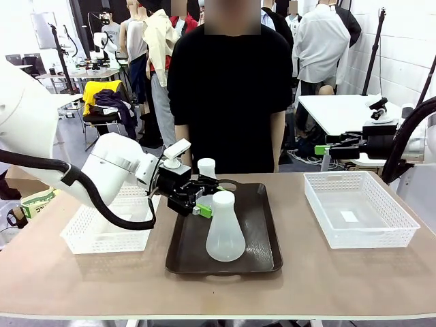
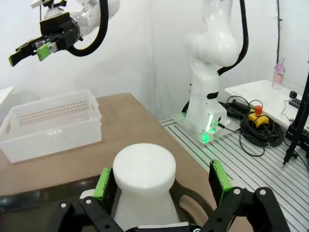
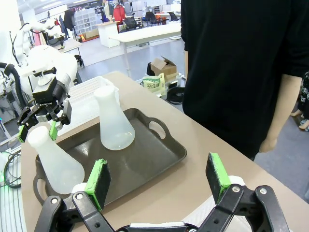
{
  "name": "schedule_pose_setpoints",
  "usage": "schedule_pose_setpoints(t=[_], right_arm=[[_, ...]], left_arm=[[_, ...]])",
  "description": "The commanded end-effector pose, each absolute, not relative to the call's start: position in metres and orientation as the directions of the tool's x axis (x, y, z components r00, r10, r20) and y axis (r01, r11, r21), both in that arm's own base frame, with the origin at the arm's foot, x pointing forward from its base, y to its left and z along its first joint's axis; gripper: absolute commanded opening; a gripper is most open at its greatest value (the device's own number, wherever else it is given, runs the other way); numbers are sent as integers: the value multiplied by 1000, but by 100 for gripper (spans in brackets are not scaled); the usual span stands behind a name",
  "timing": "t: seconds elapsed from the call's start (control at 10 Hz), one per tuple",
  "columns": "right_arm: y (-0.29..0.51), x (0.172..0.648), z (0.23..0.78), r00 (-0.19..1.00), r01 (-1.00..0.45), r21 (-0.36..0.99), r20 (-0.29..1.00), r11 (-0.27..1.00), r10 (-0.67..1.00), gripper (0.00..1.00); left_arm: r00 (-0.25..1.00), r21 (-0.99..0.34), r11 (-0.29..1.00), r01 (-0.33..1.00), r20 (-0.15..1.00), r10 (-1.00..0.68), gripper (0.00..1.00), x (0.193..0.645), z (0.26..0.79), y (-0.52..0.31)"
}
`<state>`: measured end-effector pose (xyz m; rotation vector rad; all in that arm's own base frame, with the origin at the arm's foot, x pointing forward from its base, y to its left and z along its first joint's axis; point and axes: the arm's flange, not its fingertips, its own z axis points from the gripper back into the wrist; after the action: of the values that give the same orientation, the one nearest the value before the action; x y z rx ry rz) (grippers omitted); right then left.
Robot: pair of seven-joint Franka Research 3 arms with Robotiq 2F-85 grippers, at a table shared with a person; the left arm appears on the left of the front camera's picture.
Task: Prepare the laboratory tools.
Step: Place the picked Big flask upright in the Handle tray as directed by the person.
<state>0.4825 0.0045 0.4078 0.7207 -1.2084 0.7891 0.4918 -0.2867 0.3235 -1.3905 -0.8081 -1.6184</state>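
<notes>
Now two flasks stand on the dark tray at the middle of the front view, and both grippers are spread wide.

Low in the centre of the front view, the near flask [image 1: 225, 235] stands upright on the tray [image 1: 262, 235], with the far flask [image 1: 206, 168] upright behind it at the tray's back edge. Coming in from the left of the frame, the left gripper [image 1: 199, 202] brackets the near flask's neck; in the left wrist view its green pads [image 2: 103, 183] stand clear on either side of the neck, gripping nothing. At the right edge, above a white basket [image 1: 395, 235], the right gripper [image 1: 323, 148] hangs open and empty. Another white basket [image 1: 82, 238] sits at the lower left, and a person in black [image 1: 230, 95] stands at the table's far side.
</notes>
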Motion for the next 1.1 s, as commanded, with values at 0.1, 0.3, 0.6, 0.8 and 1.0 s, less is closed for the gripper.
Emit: schedule_pose_setpoints(t=[0.1, 0.3, 0.6, 0.8, 1.0], right_arm=[[5, 481, 408, 184, -830, 77, 973, 553, 141, 100], [5, 481, 408, 184, -830, 77, 973, 553, 141, 100], [5, 481, 408, 184, -830, 77, 973, 553, 141, 100], [5, 481, 408, 184, -830, 77, 973, 553, 141, 100], [5, 481, 408, 184, -830, 77, 973, 553, 141, 100]], left_arm=[[-62, -30, -418, 908, 977, -205, 100, 491, 327, -282], [-48, -42, -427, 903, 979, -197, 100, 493, 323, -284], [-48, -42, -427, 903, 979, -197, 100, 493, 323, -284], [-48, -42, -427, 903, 979, -197, 100, 493, 323, -284], [-48, -42, -427, 903, 979, -197, 100, 493, 323, -284]])
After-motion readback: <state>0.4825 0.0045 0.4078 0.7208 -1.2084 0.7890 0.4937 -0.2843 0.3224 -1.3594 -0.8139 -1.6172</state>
